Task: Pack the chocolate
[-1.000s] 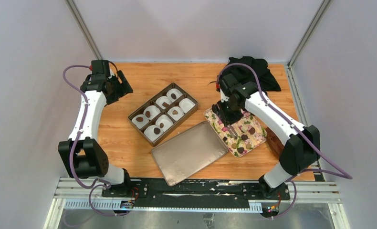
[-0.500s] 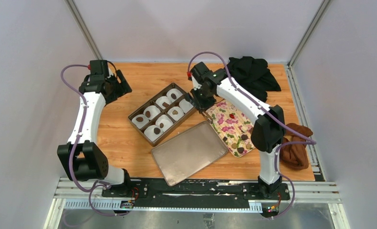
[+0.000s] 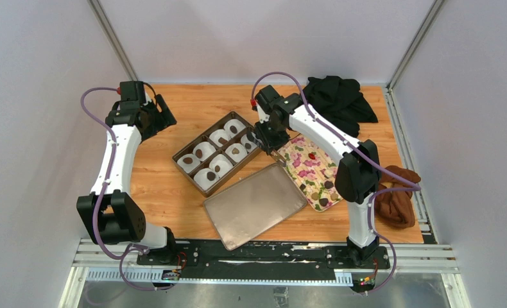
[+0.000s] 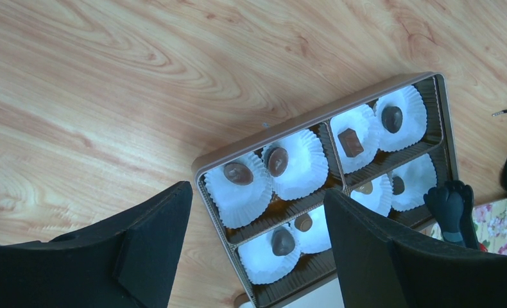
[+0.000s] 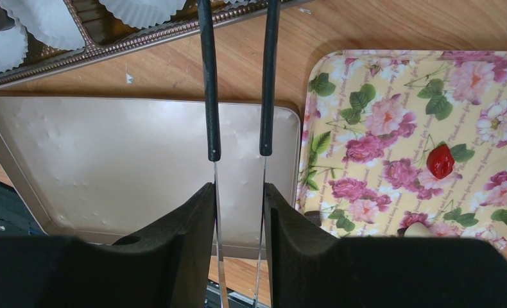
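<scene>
Left wrist: chocolate (image 4: 278, 160) beyond left pincer (image 4: 256, 194)

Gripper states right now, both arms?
Left gripper: open, holding nothing, left of the box.
Right gripper: closed on the tongs.

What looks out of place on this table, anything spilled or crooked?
Nothing is spilled. One bright red piece sits on the floral tray, unlike the dark brown chocolates in the box. A rust-brown cloth lies bunched at the right edge of the table.
</scene>
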`<act>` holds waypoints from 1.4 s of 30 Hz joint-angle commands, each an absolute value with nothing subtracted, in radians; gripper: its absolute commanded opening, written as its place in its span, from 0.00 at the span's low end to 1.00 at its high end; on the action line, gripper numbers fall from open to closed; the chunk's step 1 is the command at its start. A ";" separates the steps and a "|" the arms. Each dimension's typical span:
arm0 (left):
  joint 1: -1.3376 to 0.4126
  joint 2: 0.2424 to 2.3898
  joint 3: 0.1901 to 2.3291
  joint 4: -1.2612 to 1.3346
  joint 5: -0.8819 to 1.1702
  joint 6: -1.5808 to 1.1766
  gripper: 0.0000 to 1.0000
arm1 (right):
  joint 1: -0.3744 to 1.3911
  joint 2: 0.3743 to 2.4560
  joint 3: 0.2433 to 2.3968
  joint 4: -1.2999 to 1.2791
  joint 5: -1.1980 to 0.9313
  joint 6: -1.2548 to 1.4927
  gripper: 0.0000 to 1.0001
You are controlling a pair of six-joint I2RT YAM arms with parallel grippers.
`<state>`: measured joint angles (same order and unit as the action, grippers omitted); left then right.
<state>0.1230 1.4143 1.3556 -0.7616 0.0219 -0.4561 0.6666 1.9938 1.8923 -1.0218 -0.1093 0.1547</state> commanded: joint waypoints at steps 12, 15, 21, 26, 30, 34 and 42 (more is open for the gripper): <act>0.129 1.404 1.346 -0.767 0.015 -0.454 0.80 | 0.666 1.938 1.932 -1.027 -0.060 0.138 0.19; 0.129 1.401 1.342 -0.766 0.015 -0.454 0.81 | 0.635 1.914 1.939 -1.014 -0.043 0.151 0.18; 0.129 1.395 1.330 -0.765 0.021 -0.457 0.80 | 0.557 1.916 1.931 -0.907 -0.001 0.158 0.19; 0.129 1.391 1.319 -0.763 0.039 -0.456 0.80 | 0.512 2.084 2.076 -0.859 0.102 0.134 0.20; 0.129 1.374 1.302 -0.763 0.065 -0.455 0.81 | 0.508 2.218 2.204 -0.782 0.160 0.113 0.22; 0.129 1.344 1.278 -0.764 0.067 -0.462 0.80 | 0.505 2.360 2.350 -0.732 0.198 0.120 0.24; 0.126 1.288 1.228 -0.764 0.090 -0.504 0.81 | 0.495 2.523 2.441 -0.644 0.197 0.138 0.38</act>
<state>0.1230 1.3270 1.2522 -0.7643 0.0704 -0.4801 0.5091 2.5015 2.3928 -0.6964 0.1692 0.1310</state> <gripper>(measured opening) 0.805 0.341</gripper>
